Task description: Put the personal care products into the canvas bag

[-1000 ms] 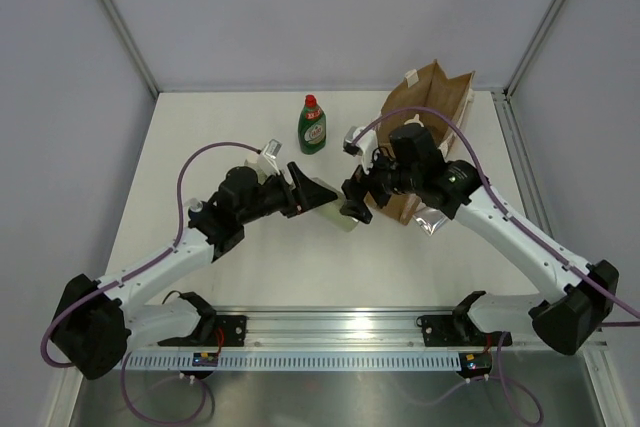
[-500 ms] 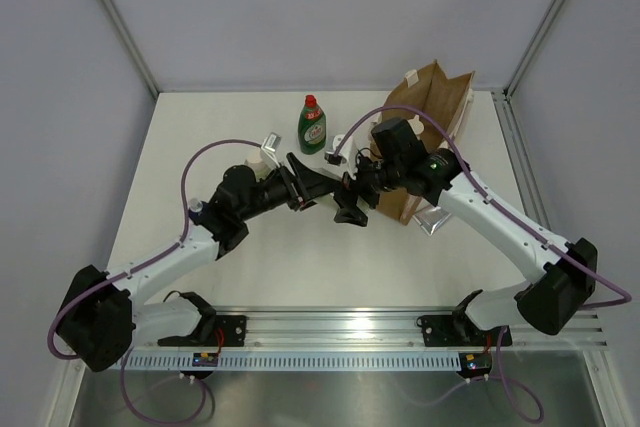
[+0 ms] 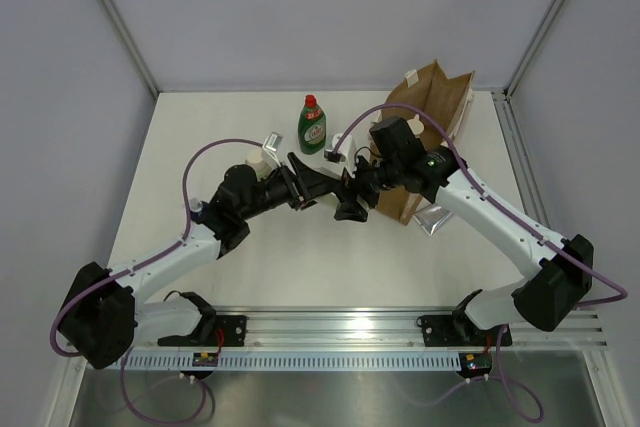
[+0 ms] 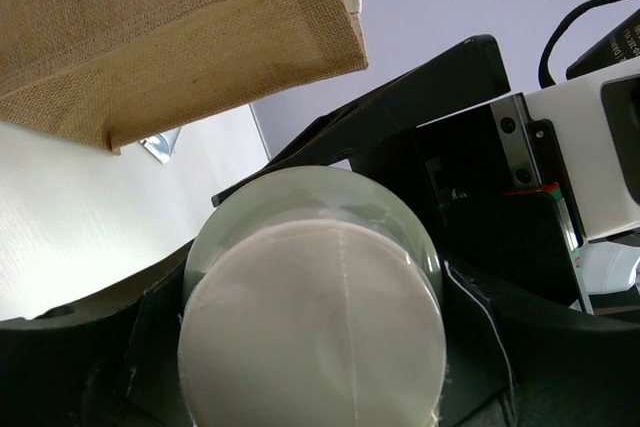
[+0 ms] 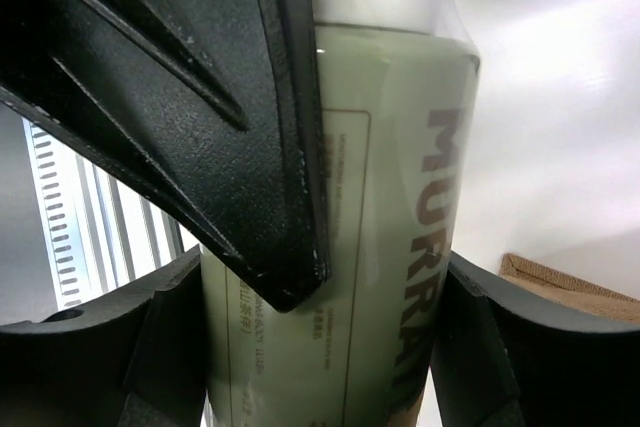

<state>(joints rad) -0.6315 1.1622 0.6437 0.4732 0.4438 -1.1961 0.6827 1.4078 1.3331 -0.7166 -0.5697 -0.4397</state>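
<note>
Canvas bag (image 3: pixel 432 97): tall tan tote of coarse woven cloth, boxy and stiff. It stands upright at the far right of the white worktop (image 3: pixel 300 257) with its mouth upward, and its wall is just behind the right wrist.
Right fingers (image 3: pixel 350 195): black wedge-shaped plastic, partly closed. They look pressed to both flanks of the pale green cylindrical plastic bottle with white cap (image 5: pixel 390 247).
Left fingers (image 3: pixel 322 183): the same black plastic, about three-quarters open and clamped on the same bottle from the opposite end. One finger lies lengthwise along its side.
Dark green bottle with red cap (image 3: pixel 312 127): glossy and waisted, upright on the worktop beyond the fingers and apart from them.
Pale green bottle: held above the worktop between both arms, just left of the bag. Its surface is smooth, with a printed label.
Key relation: the bottle's long axis runs roughly from wrist to wrist, round cap toward the left wrist. The right arm is nearer the bag, so the handover probably needs the left fingers to let go first.
Silver tube (image 3: pixel 432 219): crinkled foil, lying at the bag's foot.
</note>
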